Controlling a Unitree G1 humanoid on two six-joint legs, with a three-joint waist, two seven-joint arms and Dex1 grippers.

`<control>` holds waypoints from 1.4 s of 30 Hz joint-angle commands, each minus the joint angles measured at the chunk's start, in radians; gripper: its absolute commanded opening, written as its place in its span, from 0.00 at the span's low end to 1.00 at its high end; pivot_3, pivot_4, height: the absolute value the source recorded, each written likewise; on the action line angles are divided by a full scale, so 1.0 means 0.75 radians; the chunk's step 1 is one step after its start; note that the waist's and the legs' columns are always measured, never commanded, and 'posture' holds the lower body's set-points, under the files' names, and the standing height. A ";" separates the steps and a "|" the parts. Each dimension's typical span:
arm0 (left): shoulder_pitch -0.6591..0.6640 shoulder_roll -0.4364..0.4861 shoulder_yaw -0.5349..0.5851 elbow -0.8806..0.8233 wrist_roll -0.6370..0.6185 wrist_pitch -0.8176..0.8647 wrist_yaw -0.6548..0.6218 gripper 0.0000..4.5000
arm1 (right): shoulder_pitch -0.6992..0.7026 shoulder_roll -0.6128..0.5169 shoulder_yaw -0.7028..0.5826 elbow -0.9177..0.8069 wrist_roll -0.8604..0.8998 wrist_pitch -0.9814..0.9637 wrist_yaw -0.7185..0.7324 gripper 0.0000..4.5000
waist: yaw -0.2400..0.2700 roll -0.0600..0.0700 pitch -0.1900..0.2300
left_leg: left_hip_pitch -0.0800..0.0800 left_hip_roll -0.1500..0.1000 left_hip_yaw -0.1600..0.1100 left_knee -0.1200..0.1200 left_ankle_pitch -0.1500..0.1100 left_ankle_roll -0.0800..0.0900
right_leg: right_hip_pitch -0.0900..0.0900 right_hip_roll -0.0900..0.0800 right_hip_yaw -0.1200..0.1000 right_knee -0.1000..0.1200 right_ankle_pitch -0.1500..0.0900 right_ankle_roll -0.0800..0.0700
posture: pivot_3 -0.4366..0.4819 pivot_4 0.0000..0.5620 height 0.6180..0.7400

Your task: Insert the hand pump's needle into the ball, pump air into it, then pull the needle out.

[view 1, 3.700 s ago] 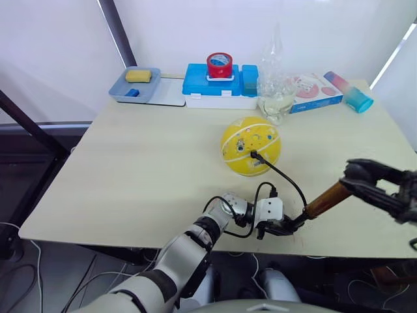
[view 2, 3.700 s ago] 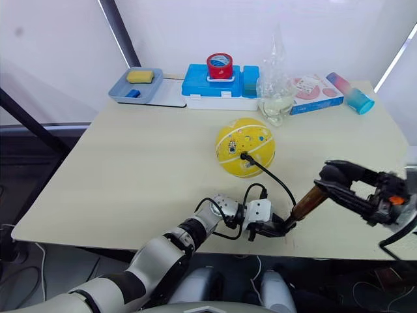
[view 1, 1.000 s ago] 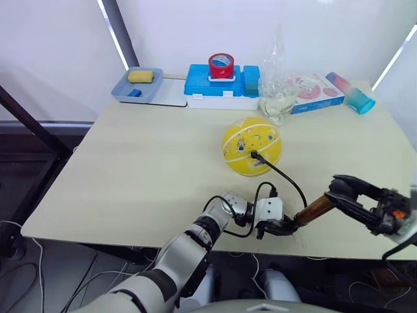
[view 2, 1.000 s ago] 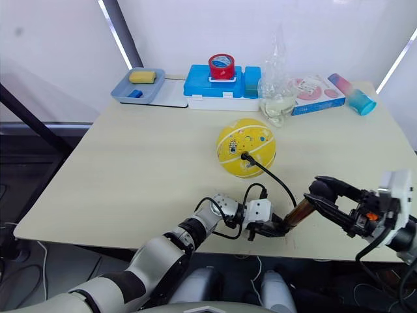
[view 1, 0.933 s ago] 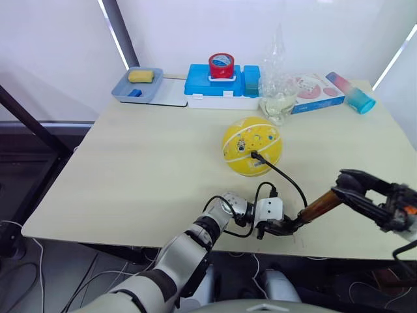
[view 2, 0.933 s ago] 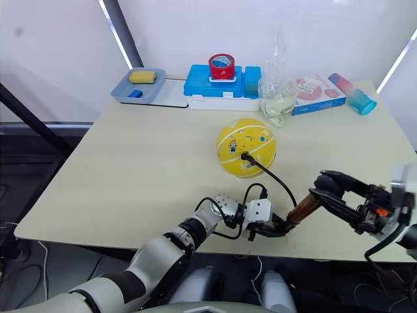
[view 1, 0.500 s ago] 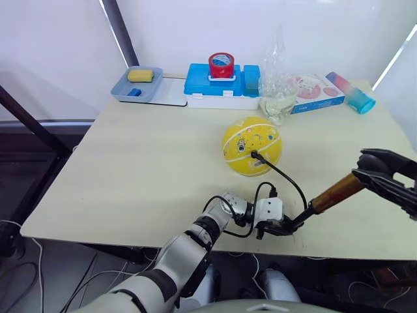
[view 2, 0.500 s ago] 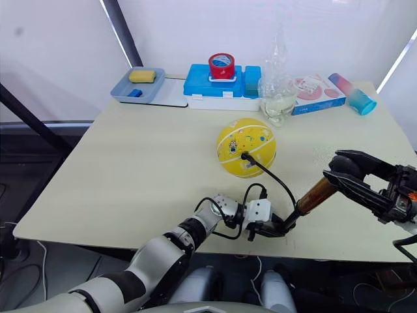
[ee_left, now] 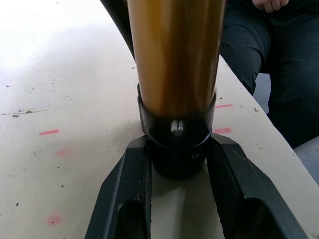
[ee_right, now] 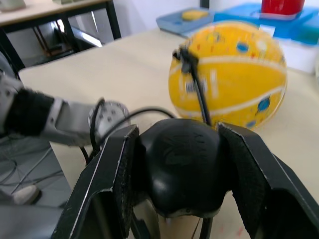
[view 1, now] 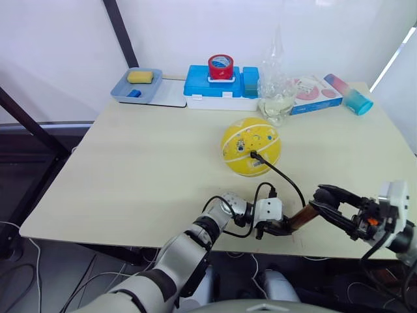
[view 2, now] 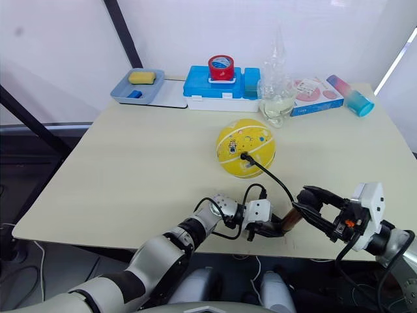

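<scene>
Two grippers on hand pump [view 1: 298,218]: we see left gripper [view 1: 279,227] clamped on black base cap, right gripper [view 2: 311,203] closed round black handle end. Pump stands upright by near tabletop [view 1: 130,176] edge, between both grippers. Black hose [view 1: 281,175] runs beyond grippers to needle [view 1: 255,155], seated in ball [view 1: 251,146]. Ball rests mid-tabletop, well beyond left gripper.

We can read no text, brand or number anywhere; the printed marks on the ball [view 1: 251,146] and the flat box [view 1: 316,90] are too small to make out.
</scene>
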 commanded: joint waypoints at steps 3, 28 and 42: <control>0.012 0.005 -0.029 0.038 0.042 0.013 -0.022 0.25 | -0.017 -0.068 -0.224 -0.060 0.131 0.076 -0.035 0.45 | 0.002 0.003 0.002 | -0.001 0.000 0.000 0.000 0.000 0.000 | 0.000 0.000 0.000 0.000 0.000 0.000 | 0.48 0.27 0.97; 0.005 0.001 -0.029 0.041 0.038 0.017 -0.018 0.25 | -0.026 -0.264 -0.408 -0.163 0.380 0.364 -0.137 0.45 | -0.001 -0.003 0.003 | -0.003 0.000 -0.002 -0.001 0.000 0.000 | -0.001 -0.005 -0.001 -0.002 0.000 0.000 | 0.48 0.27 0.97; 0.010 0.005 -0.025 0.038 0.038 0.019 -0.012 0.25 | 0.002 0.025 0.057 0.018 -0.129 0.035 -0.136 0.45 | -0.002 0.000 -0.001 | 0.000 0.000 -0.002 -0.001 0.000 0.000 | 0.000 -0.003 -0.001 0.000 0.000 0.000 | 0.48 0.27 0.97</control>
